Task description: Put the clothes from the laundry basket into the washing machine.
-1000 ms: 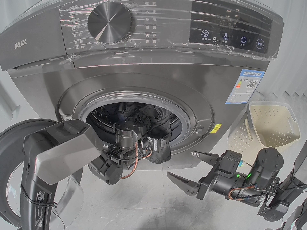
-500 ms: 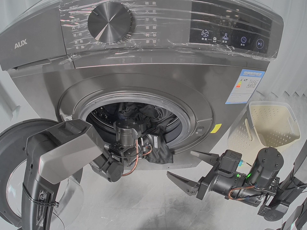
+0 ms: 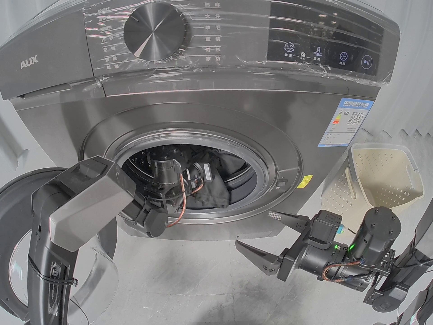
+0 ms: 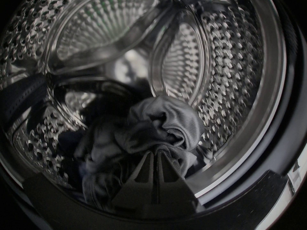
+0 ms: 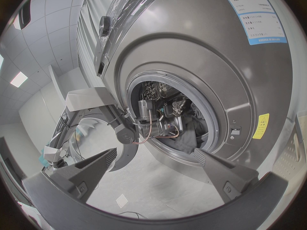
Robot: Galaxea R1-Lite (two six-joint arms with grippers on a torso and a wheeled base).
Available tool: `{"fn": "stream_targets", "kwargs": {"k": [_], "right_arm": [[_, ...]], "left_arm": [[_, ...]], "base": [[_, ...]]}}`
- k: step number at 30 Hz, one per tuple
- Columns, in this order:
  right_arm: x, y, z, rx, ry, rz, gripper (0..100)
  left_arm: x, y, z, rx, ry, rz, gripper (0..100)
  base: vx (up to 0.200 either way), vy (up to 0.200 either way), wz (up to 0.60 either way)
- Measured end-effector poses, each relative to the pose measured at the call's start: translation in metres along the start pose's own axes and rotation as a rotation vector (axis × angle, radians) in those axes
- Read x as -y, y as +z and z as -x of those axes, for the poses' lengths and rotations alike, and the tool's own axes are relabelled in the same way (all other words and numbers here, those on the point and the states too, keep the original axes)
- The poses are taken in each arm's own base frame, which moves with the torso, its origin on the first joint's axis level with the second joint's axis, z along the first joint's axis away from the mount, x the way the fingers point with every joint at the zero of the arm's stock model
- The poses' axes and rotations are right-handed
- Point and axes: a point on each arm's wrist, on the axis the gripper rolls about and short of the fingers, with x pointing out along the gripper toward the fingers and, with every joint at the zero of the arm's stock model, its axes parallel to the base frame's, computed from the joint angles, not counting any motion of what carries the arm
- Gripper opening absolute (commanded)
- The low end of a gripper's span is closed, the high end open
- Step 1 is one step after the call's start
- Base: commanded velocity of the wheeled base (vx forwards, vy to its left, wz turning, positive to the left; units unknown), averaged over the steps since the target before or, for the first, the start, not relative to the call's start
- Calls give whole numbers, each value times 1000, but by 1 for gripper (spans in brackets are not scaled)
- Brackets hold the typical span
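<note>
The grey washing machine (image 3: 279,127) stands with its round opening (image 3: 270,159) uncovered. My left gripper (image 4: 155,154) is inside the perforated drum (image 4: 233,67), shut on a crumpled dark grey garment (image 4: 160,125) that lies low in the drum. From the head view the left wrist (image 3: 180,177) sits in the opening with dark clothes (image 3: 212,190) behind it. My right gripper (image 3: 253,230) hangs open with nothing between its fingers, below and right of the opening, above the floor. The cream laundry basket (image 3: 383,177) stands tilted at the machine's right side.
The machine's door (image 3: 13,231) is swung wide open at the far left, beside my left arm's elbow. Grey floor (image 3: 194,285) lies in front of the machine. In the right wrist view the left arm (image 5: 153,128) reaches into the opening.
My left arm has pushed up and deeper into the drum, taking along the dark garment that hung over the opening's lower rim. The right arm has stayed put.
</note>
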Motion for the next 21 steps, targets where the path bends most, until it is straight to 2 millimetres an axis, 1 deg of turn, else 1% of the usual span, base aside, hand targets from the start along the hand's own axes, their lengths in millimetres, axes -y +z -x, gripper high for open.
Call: {"fn": "stream_targets", "kwargs": {"k": [5, 8, 9, 10, 12, 16, 21], "right_arm": [[0, 1, 1, 4, 4, 0, 100], [0, 2, 2, 7, 5, 1, 100], [0, 2, 2, 8, 5, 1, 100], [0, 2, 2, 8, 5, 1, 100], [-1, 2, 2, 8, 5, 0, 100], [-1, 2, 2, 7, 6, 1, 100], [-1, 2, 2, 7, 5, 0, 100]], "left_arm": [[-13, 30, -14, 118, 55, 15, 0], [-17, 43, -19, 168, 69, 31, 0], [-17, 44, -20, 173, 72, 33, 0], [-18, 45, -20, 176, 74, 35, 100], [-19, 44, -20, 173, 76, 38, 100], [-20, 35, -15, 138, 76, 36, 100], [-15, 20, -3, 53, 58, 29, 100]], "base": [[0, 0, 0], [0, 0, 0], [0, 0, 0], [0, 0, 0], [0, 0, 0], [0, 0, 0], [0, 0, 0]]}}
